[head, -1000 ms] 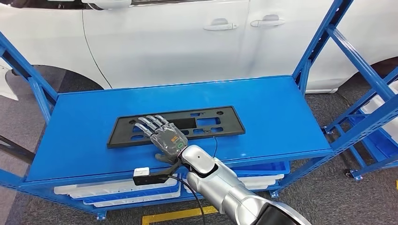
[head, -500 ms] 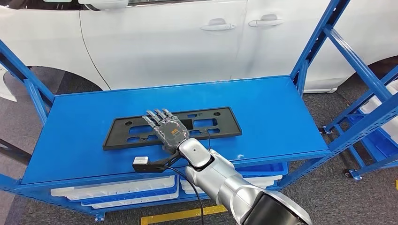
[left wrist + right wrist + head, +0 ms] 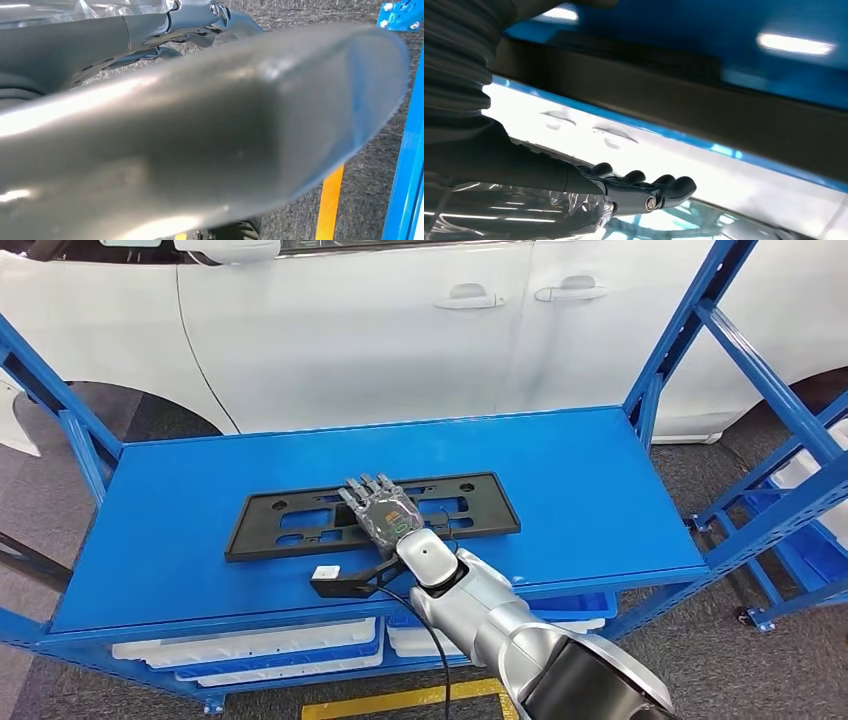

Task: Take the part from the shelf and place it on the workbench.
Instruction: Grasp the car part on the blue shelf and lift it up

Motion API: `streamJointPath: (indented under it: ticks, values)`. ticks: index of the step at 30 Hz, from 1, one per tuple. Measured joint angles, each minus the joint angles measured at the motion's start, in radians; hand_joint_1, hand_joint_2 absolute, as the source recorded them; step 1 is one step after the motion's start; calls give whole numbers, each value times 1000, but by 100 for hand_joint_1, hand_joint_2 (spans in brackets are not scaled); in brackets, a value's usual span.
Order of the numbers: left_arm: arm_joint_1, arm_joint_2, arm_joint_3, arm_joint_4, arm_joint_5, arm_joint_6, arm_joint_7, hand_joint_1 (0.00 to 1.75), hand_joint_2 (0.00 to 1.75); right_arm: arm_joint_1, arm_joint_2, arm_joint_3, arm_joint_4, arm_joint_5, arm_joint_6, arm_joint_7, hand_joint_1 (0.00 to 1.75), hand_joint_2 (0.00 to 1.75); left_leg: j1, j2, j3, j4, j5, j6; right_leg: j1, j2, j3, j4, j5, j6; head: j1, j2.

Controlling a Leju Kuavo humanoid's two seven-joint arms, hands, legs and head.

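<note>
The part (image 3: 372, 515) lies flat on the shelf (image 3: 600, 490), left of centre in the frame. The right hand (image 3: 385, 518) sits over the part's middle, its arm entering from the lower right. Trays (image 3: 250, 650) sit below the shelf's front edge. A car (image 3: 400, 330) spans the top of the frame behind the shelf.

The right arm (image 3: 500, 625) is rounded polished silver with a black cable (image 3: 440, 680) along it and a black bracket carrying a small white block (image 3: 325, 574), ending in a dark grey hand (image 3: 385, 517) marked green and orange.
</note>
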Motion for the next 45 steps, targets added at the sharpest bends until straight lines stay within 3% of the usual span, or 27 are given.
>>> streamJointPath:
  ticks: [2,4,7,8,9,10,12,14,18,19,21,23,25,26,29,31,35,37,39,40,41,42,44,45]
  values:
    - [0,0,0,0,-1,0,-4,0,0,-3,-5,-1,5,0,4,9,175,175,2,1,3,-2,-1,-13,-1,1,4,-8,6,-9,1,0]
    - [-1,1,0,0,-2,-1,-8,0,0,-3,-9,-4,10,0,4,13,175,175,3,2,-11,35,-29,-21,-7,0,12,-22,13,-20,0,0]
    - [-1,2,0,0,-3,-4,-11,0,0,1,-15,-9,19,-1,0,12,175,175,4,2,-97,222,-121,-29,-6,-1,13,-26,15,-28,-1,0]
    - [0,3,0,0,-3,-6,-13,0,0,2,-17,-11,21,-2,-2,10,175,175,4,2,-120,269,-134,-31,-4,0,13,-25,14,-29,-1,0]
    - [1,3,0,0,-2,-9,-16,0,0,3,-18,-13,23,-3,-5,7,175,175,4,2,-126,281,-127,-32,-3,0,13,-24,13,-29,-1,0]
    - [1,3,0,0,-2,-11,-20,0,0,3,-18,-16,24,-4,-7,4,175,175,4,3,-111,247,-99,-31,-3,1,15,-21,11,-28,-1,0]
    - [1,5,0,0,-2,-14,-33,0,0,1,-18,-25,24,-6,-11,-2,175,175,4,3,-45,107,-30,-26,-2,2,16,-14,5,-24,-1,0]
    - [-1,6,0,0,-2,-15,-47,0,0,-1,-18,-34,24,-8,-15,-10,175,175,0,2,-2,13,-1,-15,2,3,12,-6,1,-16,0,0]
    - [-2,5,0,0,0,-16,-73,0,0,-3,-19,-53,24,-14,-25,-32,175,175,0,3,1,-2,3,8,2,4,6,5,-7,3,2,0]
    - [-2,5,0,0,0,-16,-82,0,0,-3,-19,-58,24,-16,-29,-39,175,175,3,3,2,-5,5,14,1,3,-5,30,-24,8,4,0]
    - [-3,4,1,0,1,-18,-105,0,0,-1,-19,-66,24,-20,-36,-53,175,175,5,4,-1,-7,7,21,-3,2,-57,141,-85,17,7,0]
    - [-3,4,1,0,1,-22,-124,0,87,4,-19,-74,24,-23,-44,-63,175,175,4,4,-4,-7,8,23,-8,2,-116,263,-136,23,7,0]
    - [-1,4,2,0,2,-33,-145,0,175,7,-19,-84,23,-27,-57,-76,175,175,4,4,-4,-6,7,23,-13,2,-139,304,-136,26,8,0]
    - [-1,3,2,0,2,-40,-158,0,175,9,-19,-90,22,-32,-65,-84,175,175,4,3,-3,-6,7,22,-15,1,-129,282,-115,26,8,0]
    - [-1,-1,4,0,2,-55,-186,0,175,9,-18,-118,5,-57,-95,-115,175,175,2,0,0,-3,3,13,-17,1,-33,76,-16,18,8,0]
    - [-2,-2,5,0,2,-61,-194,0,175,8,-16,-138,-14,-75,-118,-134,175,175,0,0,-3,-2,1,2,-12,1,-3,5,2,10,7,0]
    - [-2,-3,6,0,2,-65,-198,0,175,9,-16,-182,-71,-112,-154,-169,175,175,4,1,-13,16,-15,-21,-12,1,0,-7,5,-11,6,0]
    - [-2,-4,6,0,1,-70,-198,0,175,11,-17,-208,-119,-140,-169,-193,175,175,6,2,-56,111,-68,-28,-13,0,3,-12,6,-20,5,0]
    - [-2,-4,6,0,1,-77,-199,0,175,25,-23,-240,-189,-199,-163,-238,175,175,6,3,-124,252,-125,-32,-9,0,4,-11,4,-25,5,0]
    - [-1,-4,6,0,1,-82,-202,0,175,39,-27,-257,-232,-249,-150,-271,175,175,6,3,-145,292,-131,-33,-8,0,5,-10,2,-26,5,0]
    - [0,-4,7,0,2,-86,-208,0,175,57,-34,-276,-285,-321,-128,-314,175,175,6,3,-149,293,-116,-32,-7,0,8,-8,-1,-25,5,0]
    - [1,-4,10,0,7,-92,-218,0,175,78,-40,-295,-347,-415,-102,-364,175,175,6,3,-132,251,-82,-31,-6,0,11,-6,-4,-24,5,0]
    - [1,-5,23,0,28,-110,-251,0,175,130,-57,-336,-511,-672,-38,-488,175,175,5,3,-71,112,-10,-28,-5,0,15,2,-15,-16,5,0]
    - [1,-6,34,0,43,-124,-274,0,175,158,-68,-357,-606,-817,-4,-551,175,175,4,2,-48,61,7,-23,-3,0,13,7,-20,-11,5,0]
